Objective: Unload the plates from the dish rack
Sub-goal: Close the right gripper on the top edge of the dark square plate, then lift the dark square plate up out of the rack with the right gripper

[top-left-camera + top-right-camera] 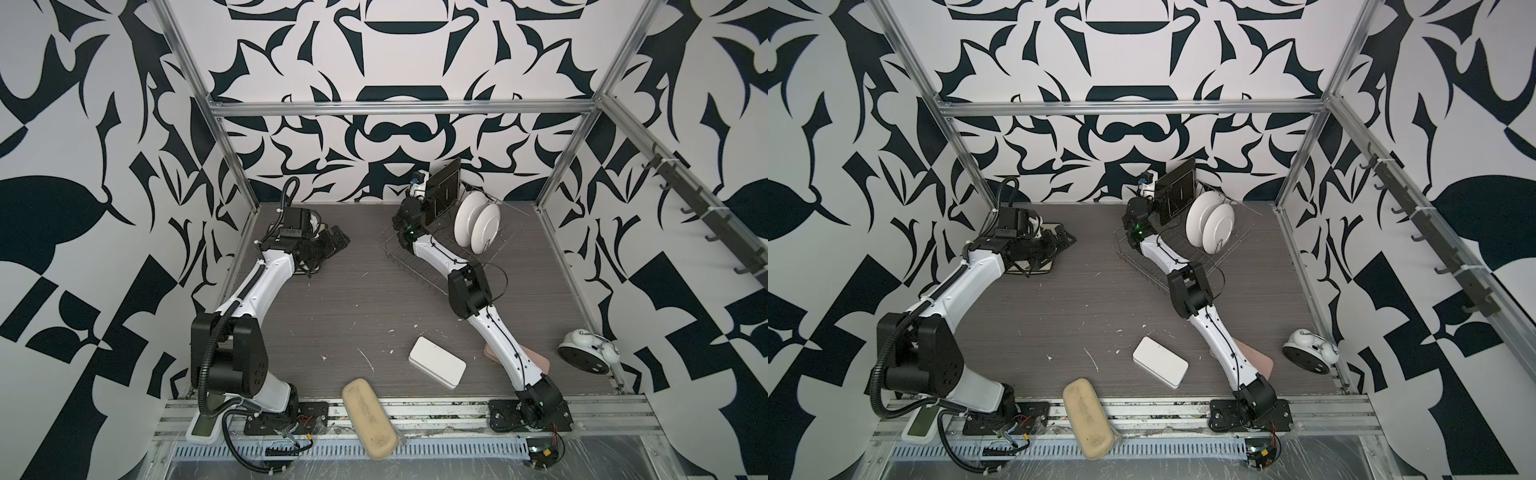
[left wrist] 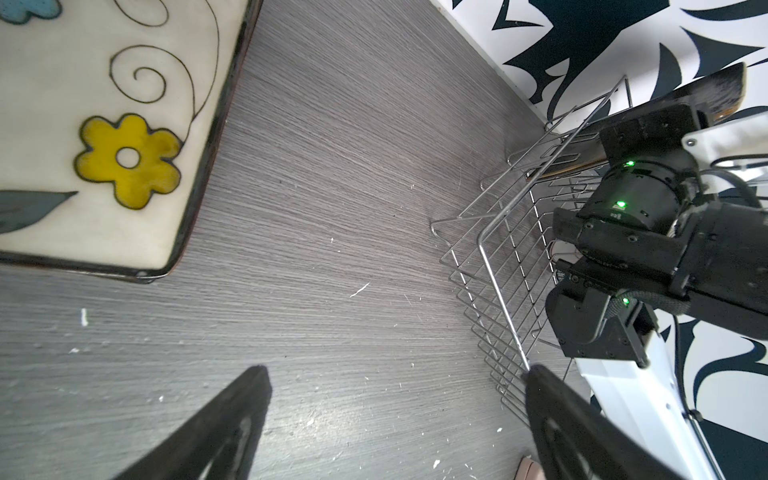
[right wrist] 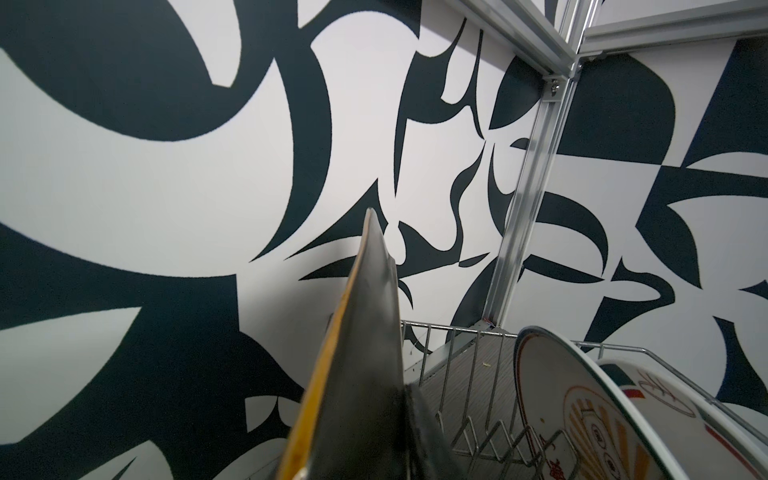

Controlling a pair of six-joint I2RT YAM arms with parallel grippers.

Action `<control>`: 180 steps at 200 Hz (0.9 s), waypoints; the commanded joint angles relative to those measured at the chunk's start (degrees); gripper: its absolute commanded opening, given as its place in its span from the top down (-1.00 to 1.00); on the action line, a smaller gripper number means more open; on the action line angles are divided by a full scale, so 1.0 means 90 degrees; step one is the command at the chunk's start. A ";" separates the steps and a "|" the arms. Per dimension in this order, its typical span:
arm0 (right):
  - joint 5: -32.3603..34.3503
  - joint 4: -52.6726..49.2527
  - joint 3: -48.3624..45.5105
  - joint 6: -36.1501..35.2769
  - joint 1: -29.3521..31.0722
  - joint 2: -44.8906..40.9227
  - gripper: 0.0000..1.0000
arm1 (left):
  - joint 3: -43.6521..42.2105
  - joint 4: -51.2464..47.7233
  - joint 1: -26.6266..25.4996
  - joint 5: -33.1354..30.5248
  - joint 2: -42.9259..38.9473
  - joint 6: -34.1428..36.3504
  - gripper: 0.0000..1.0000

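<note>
Beige pouch [image 1: 369, 417] is seen at near edge. Far right, black square plate [image 3: 365, 374] is clamped edge-on in narrowed jaws of right gripper [image 1: 428, 194], at far end of dish rack [image 1: 392, 259]. Two round white plates [image 1: 484, 230] are stood in rack. One flower-printed square plate [image 2: 104, 145] is laid flat far left, beside left gripper [image 2: 395, 374], jaws spread wide. Table [image 1: 353, 316] grey wood-grain; walls [image 1: 395, 137] patterned black-white.

B&w patterned walls [image 1: 395, 62] w/ alu frame rails [image 1: 399, 109] around grey woodgrain tabletop [image 1: 353, 299].

A lab test cell: aluminium frame [image 1: 399, 109] and boldly patterned backdrop walls [image 1: 83, 137].
</note>
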 commanded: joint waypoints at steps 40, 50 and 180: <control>-0.0694 0.0760 0.0057 -0.0162 0.0027 -0.0216 0.91 | 0.0217 -0.0136 0.0026 0.0105 -0.0016 0.0026 -0.99; -0.0680 0.0839 0.0066 -0.0267 0.0018 -0.0213 0.99 | 0.0236 -0.0148 0.0026 0.0122 -0.0006 0.0026 -0.99; -0.0700 0.1760 0.0151 -0.0912 0.0061 -0.0616 1.00 | 0.0153 -0.0095 0.0026 0.0162 -0.0025 0.0056 -0.99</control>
